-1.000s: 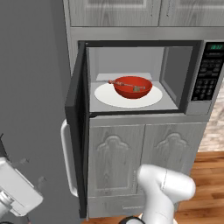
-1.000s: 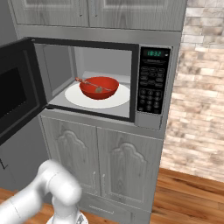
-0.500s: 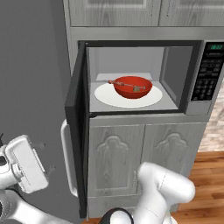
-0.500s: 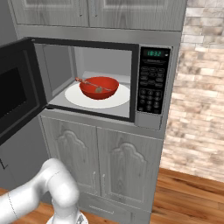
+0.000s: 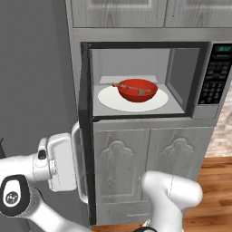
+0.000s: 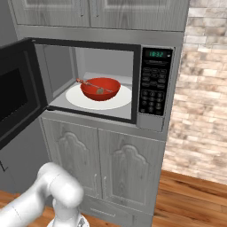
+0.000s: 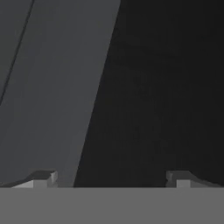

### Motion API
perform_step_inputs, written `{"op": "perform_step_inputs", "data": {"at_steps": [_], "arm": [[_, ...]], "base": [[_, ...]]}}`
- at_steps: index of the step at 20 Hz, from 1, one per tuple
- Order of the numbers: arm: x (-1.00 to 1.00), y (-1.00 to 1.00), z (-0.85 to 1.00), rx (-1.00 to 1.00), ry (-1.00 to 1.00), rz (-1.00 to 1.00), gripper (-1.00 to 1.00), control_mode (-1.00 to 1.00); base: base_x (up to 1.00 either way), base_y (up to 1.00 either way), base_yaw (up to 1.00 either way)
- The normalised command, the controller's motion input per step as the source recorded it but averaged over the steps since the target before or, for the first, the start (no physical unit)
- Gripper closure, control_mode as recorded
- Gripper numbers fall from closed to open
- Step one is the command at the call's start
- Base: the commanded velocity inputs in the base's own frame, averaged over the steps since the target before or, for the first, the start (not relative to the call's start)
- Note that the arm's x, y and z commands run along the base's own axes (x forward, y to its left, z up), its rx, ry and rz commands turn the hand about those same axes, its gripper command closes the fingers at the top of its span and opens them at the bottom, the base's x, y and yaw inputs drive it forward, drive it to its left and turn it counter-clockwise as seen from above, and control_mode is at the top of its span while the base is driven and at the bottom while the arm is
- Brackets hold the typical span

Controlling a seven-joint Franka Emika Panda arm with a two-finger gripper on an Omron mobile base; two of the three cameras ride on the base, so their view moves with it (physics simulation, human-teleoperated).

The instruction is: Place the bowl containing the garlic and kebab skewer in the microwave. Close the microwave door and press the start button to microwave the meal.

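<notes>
At 9 o'clock of the bowl (image 5: 137,90), microwave door (image 5: 85,136) hangs open: rigid, hinged, light; push its outer face. Gripper (image 7: 111,178) released, empty.

A home kitchen is showing here: a built-in microwave (image 6: 111,84) is sitting in a tall run of pale grey cabinets (image 6: 111,164) with arched panel doors below and more doors (image 5: 136,11) above it. Its keypad (image 6: 153,93) with a green display is glowing, and its door (image 6: 15,97) is standing open on a white plate (image 5: 108,97) bearing a red bowl (image 5: 137,89) with a utensil in it. A brick wall (image 6: 204,88) and wood floor (image 6: 195,199) are lying to the right.
</notes>
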Motion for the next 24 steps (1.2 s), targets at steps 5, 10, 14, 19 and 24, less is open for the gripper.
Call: {"op": "perform_step_inputs", "data": {"at_steps": [5, 10, 14, 19, 24], "arm": [[-0.26, -1.00, -0.01, 0.20, -0.17, 0.03, -1.00, -1.00], [-0.04, -1.00, 0.00, 0.22, -0.16, 0.09, -1.00, -1.00], [0.00, -1.00, 0.00, 0.24, -0.16, 0.13, -1.00, -1.00], [0.02, -1.00, 0.00, 0.24, -0.14, 0.18, -1.00, -1.00], [0.27, -1.00, 0.00, 0.22, -0.06, 0.23, -1.00, -1.00]], "base": [[0.00, 0.00, 0.00], [0.00, 0.00, 0.00], [0.00, 0.00, 0.00], [0.00, 0.00, 0.00], [0.00, 0.00, 0.00]]}}
